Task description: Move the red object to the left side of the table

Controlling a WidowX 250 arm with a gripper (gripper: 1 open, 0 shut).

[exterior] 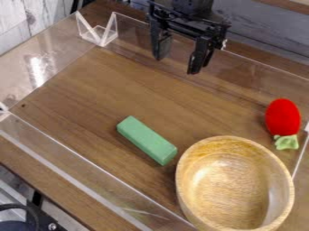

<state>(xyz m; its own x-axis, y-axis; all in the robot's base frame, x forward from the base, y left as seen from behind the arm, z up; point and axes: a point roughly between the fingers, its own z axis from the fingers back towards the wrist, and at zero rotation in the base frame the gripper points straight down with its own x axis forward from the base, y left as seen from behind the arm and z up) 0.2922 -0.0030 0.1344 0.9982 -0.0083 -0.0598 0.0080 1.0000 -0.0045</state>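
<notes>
I have the gripper hanging near the far edge of the table, pointing down, its two dark fingers spread apart with nothing between them. The red object sits against the right edge of the table, close to the clear wall there, with its light green leafy end toward the near side and its rounded red body toward the far side, so I judge its long axis to run roughly along that right edge. From the jaws it lies off to the right and toward the near edge, well apart from them. Just beside it, on the near side, stands the wooden bowl, almost touching the leafy end. A green block lies mid-table, clear of the straight path to it.
</notes>
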